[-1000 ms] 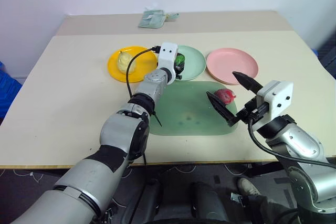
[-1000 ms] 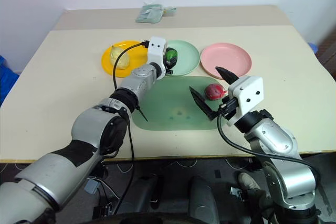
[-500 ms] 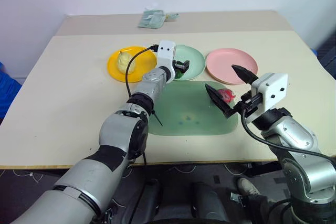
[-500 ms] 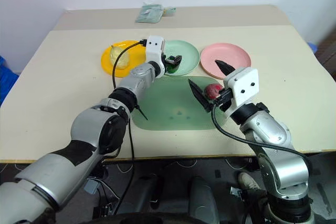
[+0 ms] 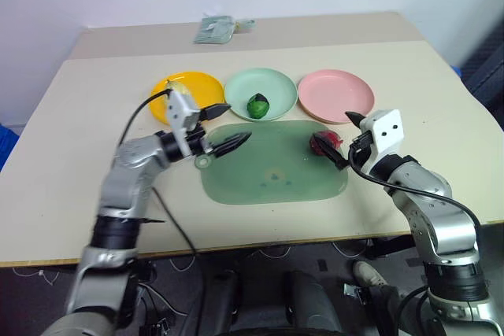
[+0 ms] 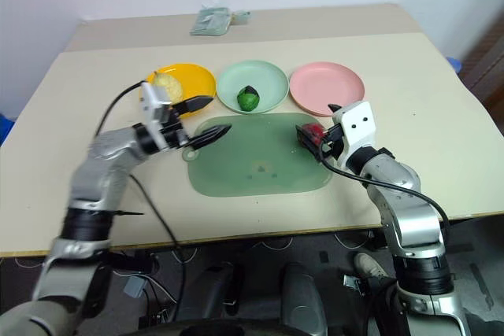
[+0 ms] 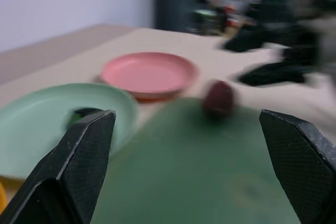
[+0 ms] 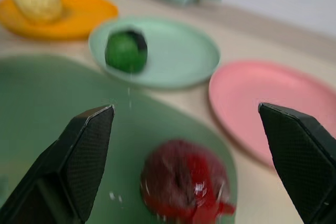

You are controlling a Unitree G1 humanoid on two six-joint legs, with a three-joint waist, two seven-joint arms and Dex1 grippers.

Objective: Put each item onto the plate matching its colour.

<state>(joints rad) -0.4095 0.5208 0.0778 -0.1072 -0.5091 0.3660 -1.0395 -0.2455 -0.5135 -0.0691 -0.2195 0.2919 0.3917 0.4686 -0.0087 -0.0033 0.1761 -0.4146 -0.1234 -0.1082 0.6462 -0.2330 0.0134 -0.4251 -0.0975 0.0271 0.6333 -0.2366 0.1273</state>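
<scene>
Three plates (image 5: 260, 92), three toy fruits (image 5: 257, 105) (one mat (image 5: 272, 172), one cloth (image 5: 214, 29))

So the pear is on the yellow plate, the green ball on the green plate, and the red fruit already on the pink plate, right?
Not quite: the red fruit lies on the green mat, short of the pink plate, as the left eye view shows. The pear on the yellow plate and the green ball on the green plate are right.

No readable text, labels, brands, numbers or signs on any visible surface.
</scene>
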